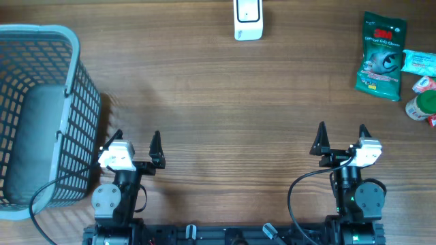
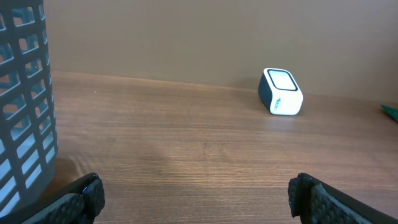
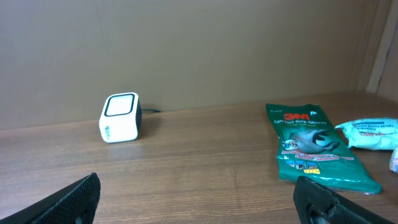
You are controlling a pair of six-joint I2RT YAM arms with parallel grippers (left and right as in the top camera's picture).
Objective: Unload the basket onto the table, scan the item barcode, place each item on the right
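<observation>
A white barcode scanner [image 1: 248, 19] [image 2: 282, 91] [image 3: 120, 117] stands at the table's far edge, centre. At the far right lies a green 3M glove packet [image 1: 381, 56] [image 3: 316, 147], with a light blue packet [image 1: 419, 62] [image 3: 370, 132] beside it. My left gripper [image 1: 136, 141] [image 2: 196, 199] hovers open over bare wood near the front left, nothing between its fingers. On the front right, my right gripper [image 1: 341, 137] [image 3: 196, 199] is also open and empty, well short of the packets.
A large grey-blue mesh basket [image 1: 41, 116] [image 2: 25, 106] fills the left side, close to my left gripper. A green-and-white round item [image 1: 424, 105] and a small red-and-white one [image 1: 424, 84] lie at the right edge.
</observation>
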